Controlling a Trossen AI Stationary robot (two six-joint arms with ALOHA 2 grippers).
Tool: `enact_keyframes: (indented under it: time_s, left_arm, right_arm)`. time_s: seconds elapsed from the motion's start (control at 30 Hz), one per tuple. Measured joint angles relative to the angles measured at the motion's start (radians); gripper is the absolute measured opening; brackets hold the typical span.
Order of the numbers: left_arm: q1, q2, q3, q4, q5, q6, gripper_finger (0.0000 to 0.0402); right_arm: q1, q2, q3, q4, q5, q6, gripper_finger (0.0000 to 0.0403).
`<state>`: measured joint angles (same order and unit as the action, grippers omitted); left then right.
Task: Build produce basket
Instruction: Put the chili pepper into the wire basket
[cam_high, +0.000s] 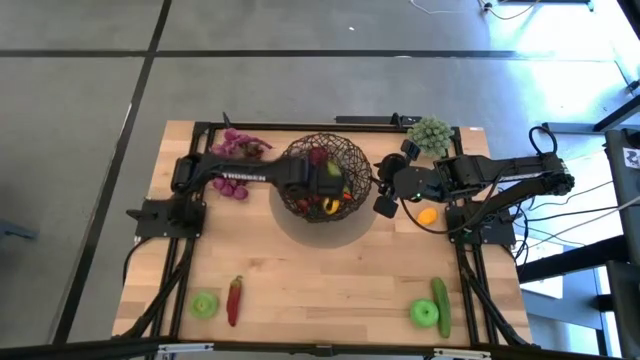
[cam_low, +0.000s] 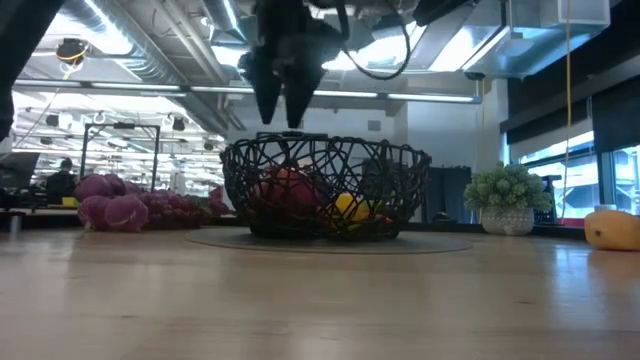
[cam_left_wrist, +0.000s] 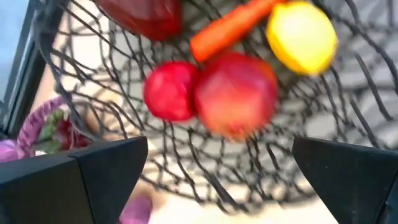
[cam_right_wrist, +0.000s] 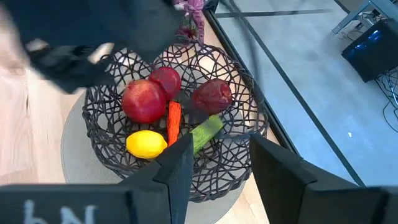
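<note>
The dark woven wire basket (cam_high: 322, 175) stands on a round grey mat at the table's far middle. Inside lie two red apples (cam_right_wrist: 143, 99), a darker red fruit (cam_right_wrist: 211, 94), a carrot (cam_right_wrist: 174, 121), a lemon (cam_right_wrist: 146, 143) and a green cucumber (cam_right_wrist: 205, 132). My left gripper (cam_left_wrist: 221, 149) hangs open above the basket's inside, pointing down (cam_low: 282, 120), with nothing between its fingers. My right gripper (cam_right_wrist: 221, 140) hovers open and empty just right of the basket (cam_high: 383, 205), tilted down toward it.
Purple grapes (cam_high: 240, 145) lie left of the basket. Near the front edge are a green apple (cam_high: 205, 304), a red chilli (cam_high: 234, 298), another green apple (cam_high: 424, 313) and a cucumber (cam_high: 441, 303). An orange-yellow fruit (cam_high: 427, 214) and a pale green cluster (cam_high: 430, 133) sit at the right.
</note>
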<state>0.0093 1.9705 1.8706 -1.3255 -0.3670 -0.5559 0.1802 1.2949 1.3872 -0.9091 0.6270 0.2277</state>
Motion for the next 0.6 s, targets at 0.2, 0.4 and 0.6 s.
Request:
enact_keyframes:
  time_s: [0.2,0.4,0.6]
  left_arm:
    - [-0.134,0.001,0.000,-0.056,-0.013,-0.087,0.0393]
    - [-0.265,0.001,0.000,-0.068,-0.013,-0.151,0.0393]
    - [-0.378,0.001,0.000,-0.080,-0.009,-0.251,0.0393]
  right_arm:
    - [0.000,0.000,0.000,0.000,0.000,0.000,0.0155]
    - [0.000,0.000,0.000,0.000,0.000,0.000,0.0155]
    - [0.000,0.000,0.000,0.000,0.000,0.000,0.0155]
